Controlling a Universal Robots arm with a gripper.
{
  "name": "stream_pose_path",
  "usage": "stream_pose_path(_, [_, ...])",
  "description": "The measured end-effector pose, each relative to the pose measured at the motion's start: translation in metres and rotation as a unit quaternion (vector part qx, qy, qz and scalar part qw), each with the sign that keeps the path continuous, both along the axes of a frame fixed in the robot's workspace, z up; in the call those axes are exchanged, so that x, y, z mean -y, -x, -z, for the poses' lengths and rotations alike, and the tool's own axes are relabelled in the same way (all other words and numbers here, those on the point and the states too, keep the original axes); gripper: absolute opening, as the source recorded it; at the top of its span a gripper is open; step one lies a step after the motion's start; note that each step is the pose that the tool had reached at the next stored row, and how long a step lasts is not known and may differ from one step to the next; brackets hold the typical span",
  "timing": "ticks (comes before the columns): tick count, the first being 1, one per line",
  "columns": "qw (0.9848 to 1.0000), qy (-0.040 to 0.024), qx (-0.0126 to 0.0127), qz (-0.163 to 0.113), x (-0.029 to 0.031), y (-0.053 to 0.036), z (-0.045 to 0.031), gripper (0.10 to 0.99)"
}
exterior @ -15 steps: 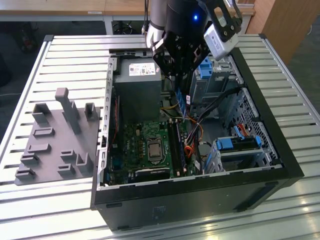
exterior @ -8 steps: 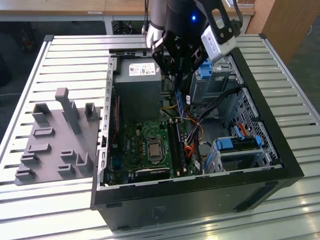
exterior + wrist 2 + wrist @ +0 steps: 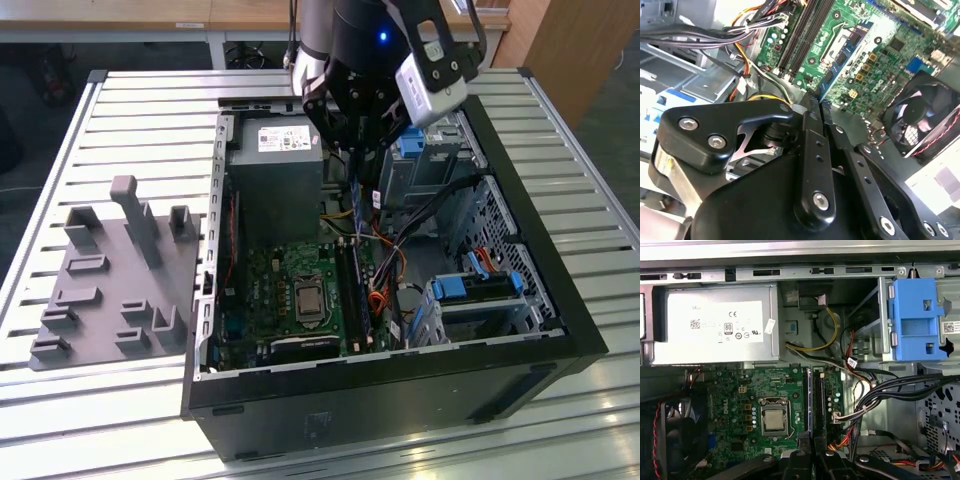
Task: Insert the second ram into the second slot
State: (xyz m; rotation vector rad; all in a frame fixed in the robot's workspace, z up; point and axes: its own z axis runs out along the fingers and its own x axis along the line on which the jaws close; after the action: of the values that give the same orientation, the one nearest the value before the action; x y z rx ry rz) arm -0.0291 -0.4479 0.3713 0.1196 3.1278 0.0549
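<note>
Half done at best: with gripper (image 3: 815, 103) clamped on the second ram (image 3: 845, 56), held over the memory slots (image 3: 805, 35), not yet seated.

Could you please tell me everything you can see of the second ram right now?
The second ram is a long, thin blue circuit-board stick with dark chips, seen nearly edge-on. The pincer clamps one end; the rest juts out toward the green motherboard, unseated and touching nothing else.
</note>
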Motion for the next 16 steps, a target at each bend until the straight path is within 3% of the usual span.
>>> stream_pose_path(9, [0.9989, -0.0001, 0.0, 0.047, 0.0, 0.0, 0.0013, 0.137])
stream_pose_path(16, [0.9988, -0.0001, 0.0, 0.049, 0.0017, 0.0001, 0.0077, 0.137])
